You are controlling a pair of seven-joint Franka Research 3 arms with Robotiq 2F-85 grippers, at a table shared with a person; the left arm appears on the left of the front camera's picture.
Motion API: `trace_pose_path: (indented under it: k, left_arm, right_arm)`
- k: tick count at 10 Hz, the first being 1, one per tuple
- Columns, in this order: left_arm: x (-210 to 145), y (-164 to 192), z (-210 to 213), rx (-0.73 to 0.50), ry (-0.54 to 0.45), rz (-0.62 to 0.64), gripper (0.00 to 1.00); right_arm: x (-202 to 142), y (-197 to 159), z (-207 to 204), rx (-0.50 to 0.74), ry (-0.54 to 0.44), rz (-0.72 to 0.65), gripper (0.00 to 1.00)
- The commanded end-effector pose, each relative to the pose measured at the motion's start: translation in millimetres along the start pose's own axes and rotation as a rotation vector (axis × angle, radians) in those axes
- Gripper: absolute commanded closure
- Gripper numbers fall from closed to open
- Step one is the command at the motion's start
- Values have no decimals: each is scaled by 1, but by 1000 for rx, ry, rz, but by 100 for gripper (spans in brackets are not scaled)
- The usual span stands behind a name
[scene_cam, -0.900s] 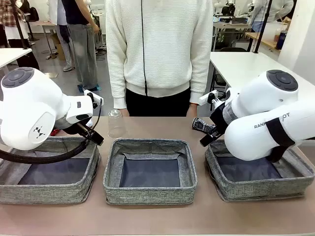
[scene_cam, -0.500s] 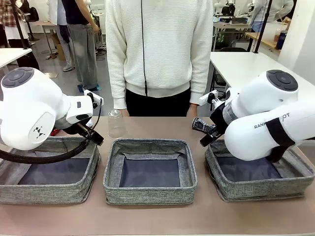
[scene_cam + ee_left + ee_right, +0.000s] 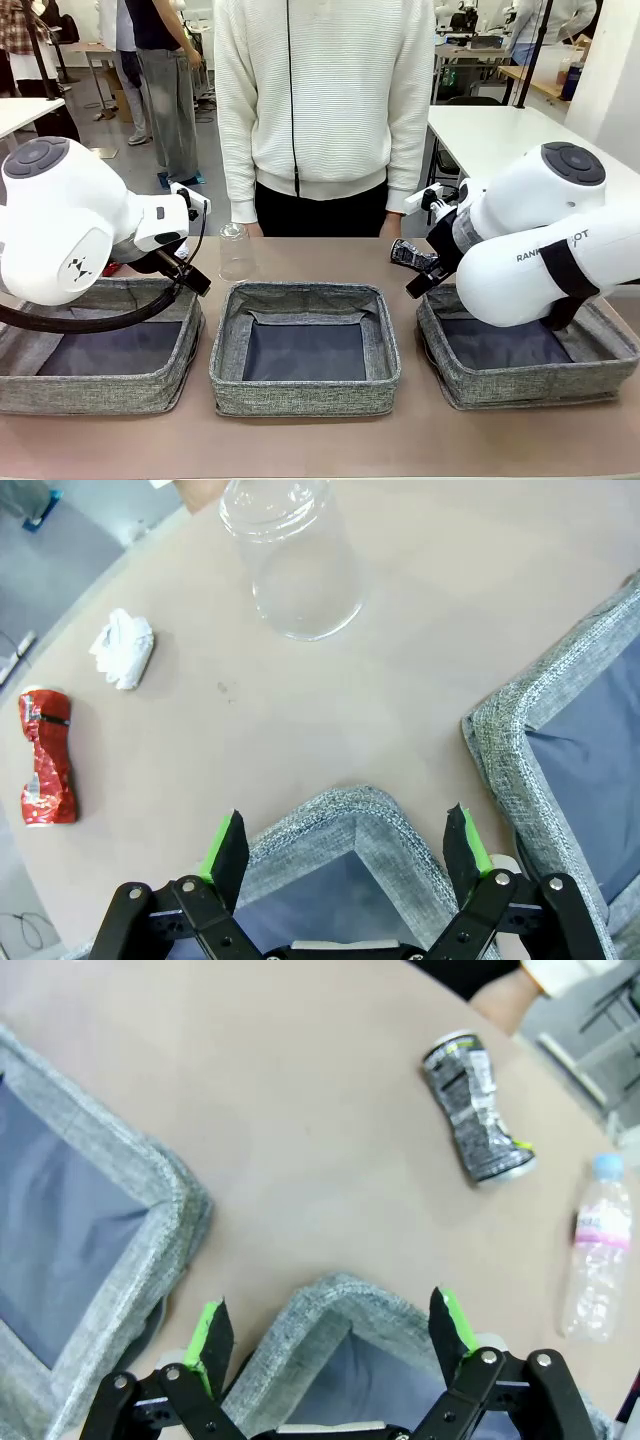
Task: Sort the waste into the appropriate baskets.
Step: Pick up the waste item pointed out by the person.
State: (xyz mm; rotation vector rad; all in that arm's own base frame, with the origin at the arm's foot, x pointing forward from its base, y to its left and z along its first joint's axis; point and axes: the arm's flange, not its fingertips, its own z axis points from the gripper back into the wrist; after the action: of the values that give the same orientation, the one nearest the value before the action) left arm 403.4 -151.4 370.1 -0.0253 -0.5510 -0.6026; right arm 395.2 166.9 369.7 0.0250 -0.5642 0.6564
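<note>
Sorting is seemingly just being begun: the left pincer (image 3: 347, 825) and right pincer (image 3: 330, 1310) are being held spread and empty, a reach ahead to the cup (image 3: 295, 565) or dark can (image 3: 475, 1105) being needed.

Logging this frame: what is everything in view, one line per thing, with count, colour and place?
baskets: three, grey woven with dark bottoms, side by side on the table, nothing in them
clear plastic cup: one, clear, on the table behind the left and middle baskets
white paper wad: one, white, on the table near the cup
crushed red can: one, red, lying beside the wad
crushed dark can: one, blue-black, lying beyond the right basket
small bottle: one, clear with pink label, lying near the dark can
table: one, tan
person: one, white sweater, far side
left gripper: open, empty, over a basket corner
right gripper: open, empty, over a basket corner
</note>
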Motion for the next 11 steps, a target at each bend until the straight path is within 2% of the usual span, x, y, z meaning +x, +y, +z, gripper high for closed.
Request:
trace_pose_path:
  k: [1, 5, 6, 7, 8, 9, 10, 11]
  left_arm:
    - [0, 0, 0, 0, 0, -1, 0]
    - [0, 0, 0, 0, 0, -1, 0]
    - [0, 0, 0, 0, 0, 0, 0]
    - [0, 7, 49, -54, -62, 0, 0]
    - [-9, 12, 124, -51, -75, -2, 0]
    - [-24, 8, 182, -32, -105, 11, 0]
    - [-41, -2, 212, 5, -158, 14, 0]
    - [25, 8, 98, -30, -87, 13, 0]
  right_arm:
    - [0, 0, 0, 0, -1, -1, 0]
    - [0, 0, 0, 0, 0, 0, 0]
    - [5, 0, 14, 27, 23, 36, 0]
    - [15, -2, 55, 42, -8, 11, 0]
    - [20, 0, 123, 50, -20, -36, 0]
    - [14, 5, 182, 27, -52, -73, 0]
    - [1, 11, 221, -14, -119, -100, 0]
    - [23, 3, 104, 19, -33, -21, 0]
